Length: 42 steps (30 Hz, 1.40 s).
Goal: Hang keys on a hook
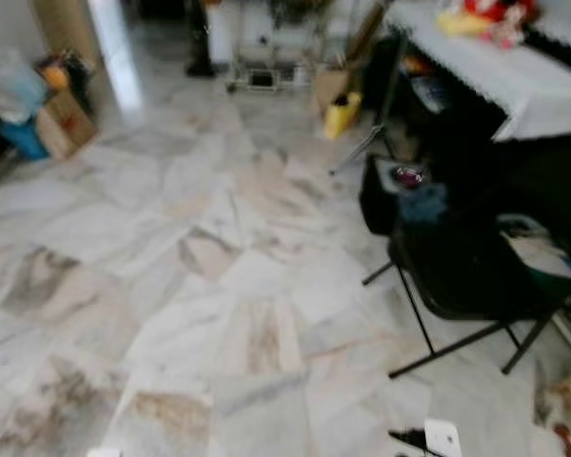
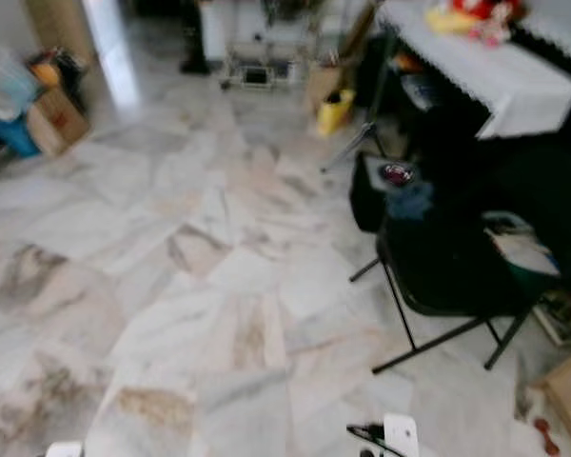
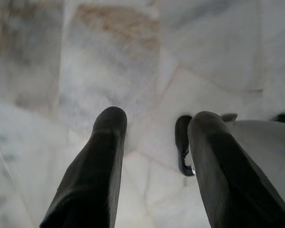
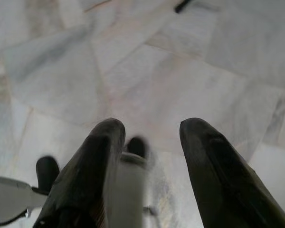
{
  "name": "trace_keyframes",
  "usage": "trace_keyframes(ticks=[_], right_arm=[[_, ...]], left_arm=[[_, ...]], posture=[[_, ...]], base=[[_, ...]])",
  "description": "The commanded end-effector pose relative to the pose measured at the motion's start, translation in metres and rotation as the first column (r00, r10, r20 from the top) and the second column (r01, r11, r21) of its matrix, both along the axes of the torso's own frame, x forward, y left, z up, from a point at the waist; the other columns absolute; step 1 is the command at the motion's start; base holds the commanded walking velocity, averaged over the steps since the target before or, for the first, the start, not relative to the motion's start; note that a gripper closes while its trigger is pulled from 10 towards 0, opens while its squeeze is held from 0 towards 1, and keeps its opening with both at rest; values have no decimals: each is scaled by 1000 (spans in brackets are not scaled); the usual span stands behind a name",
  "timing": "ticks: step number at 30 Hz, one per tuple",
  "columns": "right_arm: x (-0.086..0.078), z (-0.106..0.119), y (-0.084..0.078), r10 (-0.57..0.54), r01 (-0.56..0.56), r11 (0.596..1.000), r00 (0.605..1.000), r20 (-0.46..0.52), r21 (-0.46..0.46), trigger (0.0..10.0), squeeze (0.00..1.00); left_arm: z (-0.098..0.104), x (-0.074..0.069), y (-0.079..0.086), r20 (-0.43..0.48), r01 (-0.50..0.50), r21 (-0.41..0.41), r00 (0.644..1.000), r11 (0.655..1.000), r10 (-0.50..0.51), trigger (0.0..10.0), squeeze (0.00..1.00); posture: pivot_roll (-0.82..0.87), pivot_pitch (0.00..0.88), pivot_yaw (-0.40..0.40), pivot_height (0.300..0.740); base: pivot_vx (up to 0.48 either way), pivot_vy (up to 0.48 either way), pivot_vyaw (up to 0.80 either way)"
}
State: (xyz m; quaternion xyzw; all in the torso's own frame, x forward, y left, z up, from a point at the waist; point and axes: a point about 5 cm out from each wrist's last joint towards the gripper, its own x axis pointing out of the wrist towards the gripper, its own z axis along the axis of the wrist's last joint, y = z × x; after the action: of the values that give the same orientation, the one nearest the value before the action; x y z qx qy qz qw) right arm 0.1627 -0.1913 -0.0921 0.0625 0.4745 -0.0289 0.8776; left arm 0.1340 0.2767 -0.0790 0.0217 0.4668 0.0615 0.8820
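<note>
Spreading across the frame is a pale marble floor [image 1: 200,286], blurred. Along its right edge stands a table with a white lace-edged cloth [image 1: 514,76], and just below it a black folding chair [image 1: 466,276]. At the floor's far left edge sits a cardboard box [image 1: 65,122]; a yellow bag [image 1: 341,114] lies near the far edge. Left gripper [image 3: 154,142] hangs over bare tile, fingers well apart, holding nothing. Right gripper [image 4: 149,142] likewise, fingers wide. Keys and hook: cannot tell where.
</note>
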Motion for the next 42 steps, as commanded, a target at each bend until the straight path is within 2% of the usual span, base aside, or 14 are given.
trace_keyframes(ticks=[1, 9, 14, 21, 26, 33, 39, 42], right_arm=[[-4, -1, -5, -16, 16, 1000, 1000, -14, -7, 10000, 0], [3, 0, 3, -47, 47, 999, 999, 5, 16, 10000, 0], [-5, -2, 0, -34, 35, 999, 999, -23, 7, 10000, 0], [-10, -5, 2, -41, 41, 999, 999, -30, 10, 10000, 0], [-14, -6, 5, -40, 40, 999, 999, -30, 16, 10000, 0], [-15, -6, 2, -40, 40, 999, 999, -29, 11, 10000, 0], [-15, -5, -1, -97, 97, 995, 995, -14, 14, 10000, 0], [-15, -6, 3, -114, 114, 993, 993, -17, 34, 10000, 0]], left_arm=[[2, 7, -2, 15, 7, -1, 1000, 1000, -7, 10000, 0], [5, 13, 4, 17, -33, 8, 999, 999, 33, 10000, 0], [2, 4, 3, 4, -64, 1, 998, 998, 64, 10000, 0], [0, -3, 6, -7, -79, 3, 997, 997, 79, 10000, 0], [0, -7, 9, -9, -66, 9, 998, 998, 66, 10000, 0], [0, -6, 4, 9, -44, -7, 999, 999, 44, 10000, 0], [-1, -3, 1, -11, 27, -4, 1000, 1000, -27, 10000, 0], [1, -4, 4, 0, 2, 5, 1000, 1000, -2, 10000, 0]], posture=[[183, 0, -42, 736], [200, 0, -26, 736], [237, 0, -54, 736], [234, 0, -49, 736], [217, 0, -36, 736], [201, 0, -47, 736], [191, 0, 1, 736], [195, 0, 0, 736]], base=[[0, 0, -800], [0, 0, -800], [0, 0, -800], [0, 0, -800], [0, 0, -800], [0, 0, -800], [0, 0, -800], [0, 0, -800]])
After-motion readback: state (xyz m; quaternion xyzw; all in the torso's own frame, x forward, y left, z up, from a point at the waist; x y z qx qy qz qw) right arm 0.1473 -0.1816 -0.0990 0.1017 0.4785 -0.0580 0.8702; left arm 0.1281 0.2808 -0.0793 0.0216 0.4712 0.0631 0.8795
